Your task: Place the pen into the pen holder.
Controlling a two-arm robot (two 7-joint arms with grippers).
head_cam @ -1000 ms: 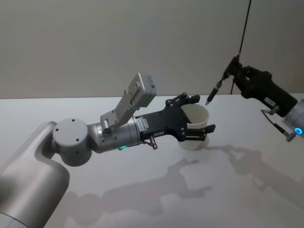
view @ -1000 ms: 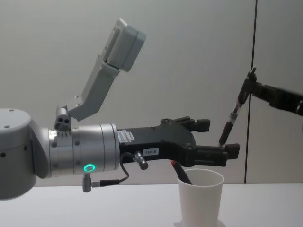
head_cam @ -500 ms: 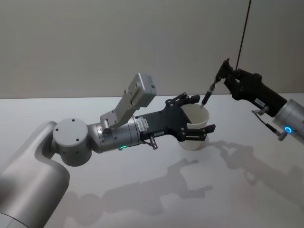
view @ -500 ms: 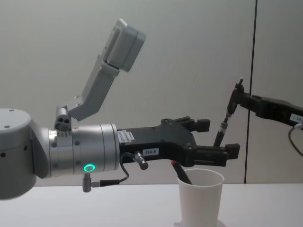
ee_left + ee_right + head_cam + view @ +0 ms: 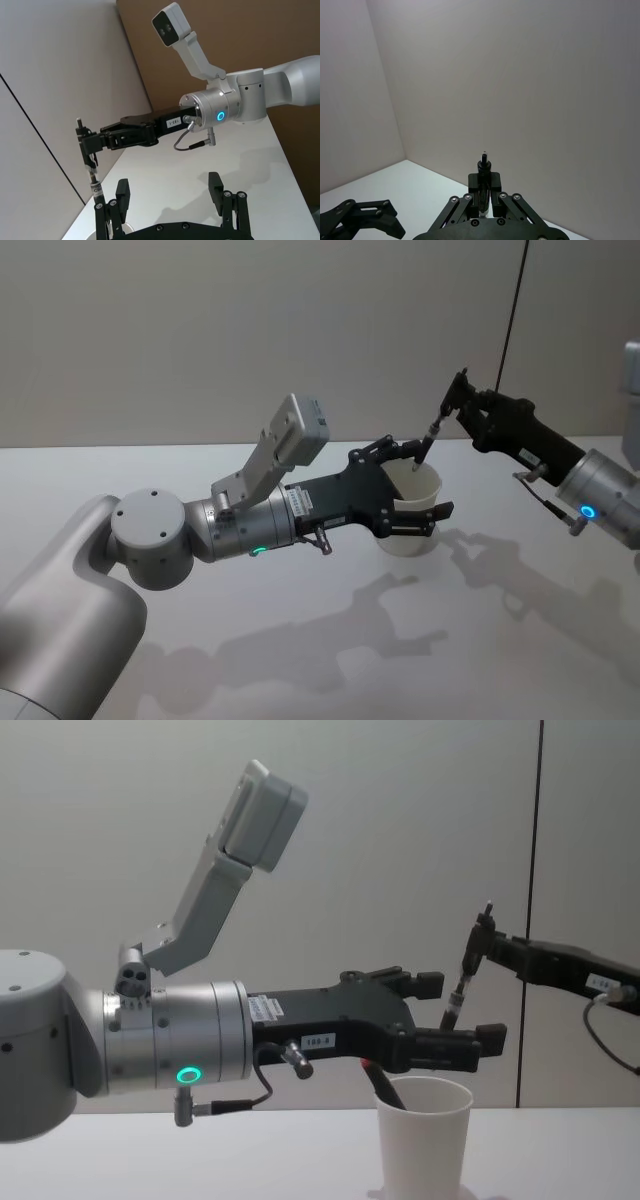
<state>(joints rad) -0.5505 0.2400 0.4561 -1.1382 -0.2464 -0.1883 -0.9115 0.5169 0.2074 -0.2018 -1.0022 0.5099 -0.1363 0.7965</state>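
Observation:
The pen holder point(image 5: 413, 512) is a white paper cup point(image 5: 425, 1140) standing upright on the white table. My left gripper point(image 5: 430, 478) reaches in from the left and is open, one finger on each side of the cup; in the chest view it point(image 5: 465, 1010) sits just above the rim. My right gripper point(image 5: 462, 405) comes from the right and is shut on a dark pen point(image 5: 430, 440). The pen hangs tip-down and tilted, its tip over the cup's far rim. From the chest the pen point(image 5: 461, 985) ends a little above the cup's mouth. The left wrist view shows the pen point(image 5: 92, 172) held upright.
A dark slender thing with a red part point(image 5: 383, 1082) leans inside the cup's left rim. The white table point(image 5: 300, 660) spreads out in front, with a grey wall behind. A black vertical line point(image 5: 515, 310) runs down the wall at the right.
My right arm has carried the pen leftward and slightly down, from near the cup's right rim to over its far rim. The left arm and cup have stayed still.

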